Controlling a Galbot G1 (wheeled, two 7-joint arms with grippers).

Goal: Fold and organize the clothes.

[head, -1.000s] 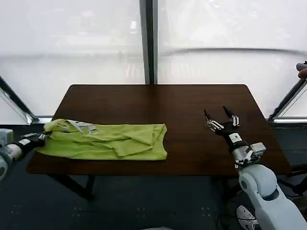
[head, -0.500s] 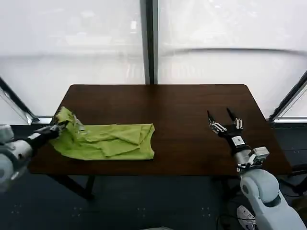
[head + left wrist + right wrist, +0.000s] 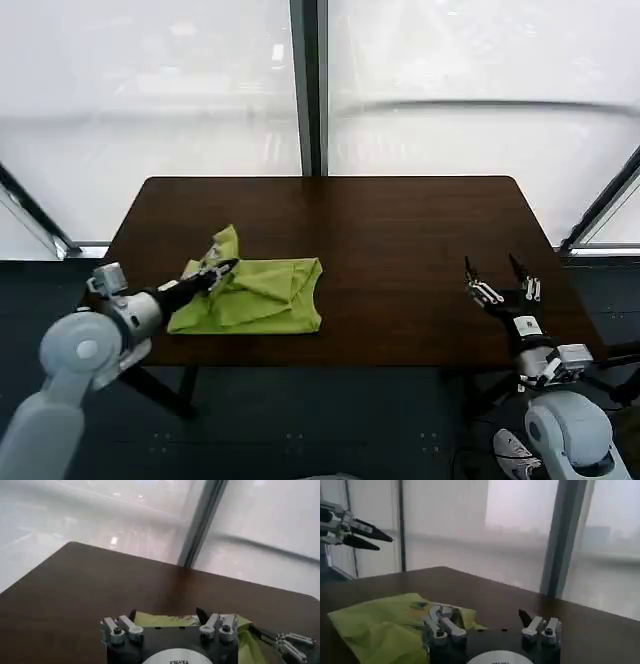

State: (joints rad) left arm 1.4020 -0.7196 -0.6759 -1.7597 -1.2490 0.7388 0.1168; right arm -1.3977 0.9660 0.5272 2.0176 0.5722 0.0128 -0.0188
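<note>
The T-shirt lies bunched near the table's front-left edge, one end lifted over itself by the left gripper, pinching the fabric. Mid-fold, I judge; next it must lay that end flat and let go. The right gripper hovers spread at the front-right corner. No containers

Head camera sits high, facing forward and down over the whole tabletop toward the windows. Each wrist camera sits low, close behind its own end effector, looking level across the tabletop toward the glass. All three views share the yellow-green T-shirt.
</note>
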